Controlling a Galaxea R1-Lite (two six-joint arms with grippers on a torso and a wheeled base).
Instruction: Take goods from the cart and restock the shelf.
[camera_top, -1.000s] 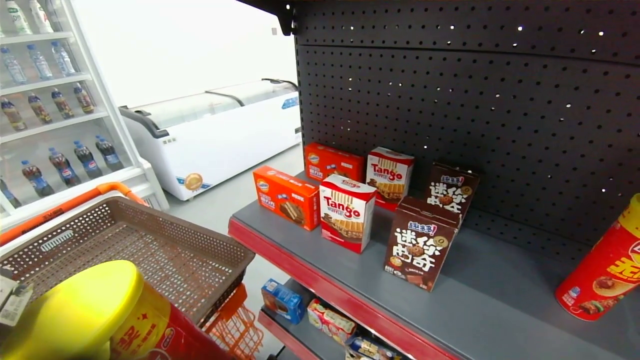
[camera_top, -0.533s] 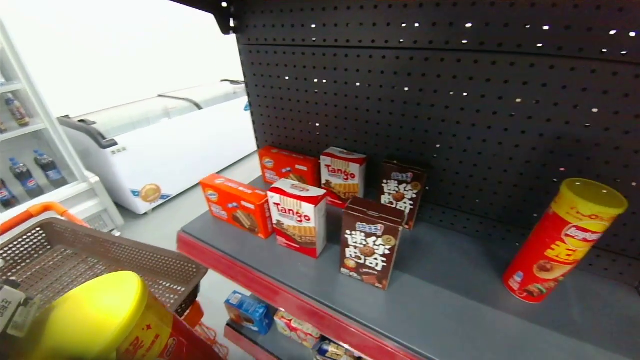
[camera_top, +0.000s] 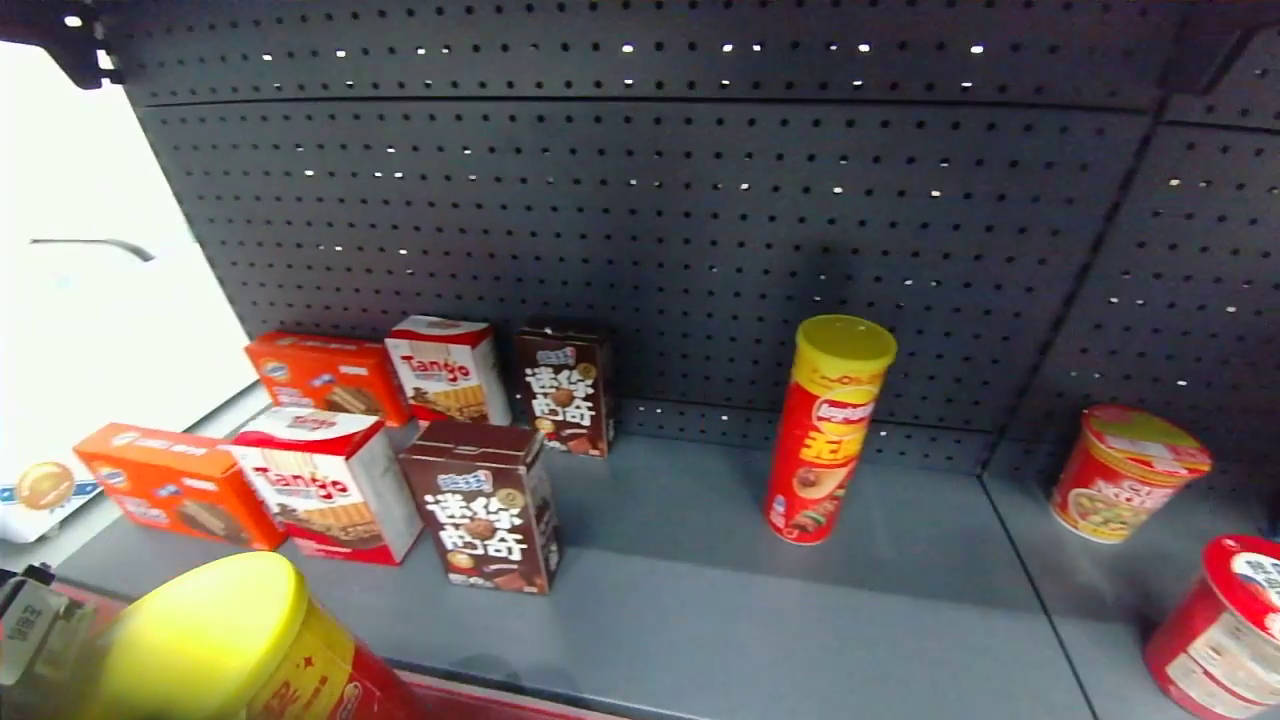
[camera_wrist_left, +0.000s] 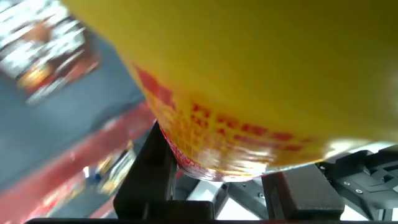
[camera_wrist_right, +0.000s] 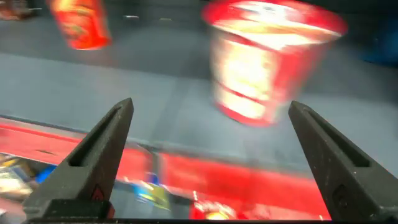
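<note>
Down in the lower left corner of my head view, the chip can (camera_top: 215, 640) stays clamped in my left jaws as it was a second ago. Its yellow lid faces the camera, and it is held before the front edge of the shelf (camera_top: 700, 620), not on it. What differs is the view itself: my head camera has swung right, so the cart basket and most of the white freezer have slid out and the pegboard (camera_top: 640, 220) now spans the picture. The goods have not moved. The orange boxes (camera_top: 175, 485), wafer boxes (camera_top: 325, 485) and brown boxes (camera_top: 485, 505) now stand at the left. The second can (camera_top: 830, 430) stands upright near the middle, well apart from them. Two cup noodles (camera_top: 1125, 470) have come into view on the right. My right jaws stand wide apart with nothing between them, low before the shelf's red lip and facing one cup; I cannot tell which. The chip can's body is cut off by the lower edge, and my left wrist view shows it so close that its print cannot be made out. The nearer cup is clipped at the corner.
</note>
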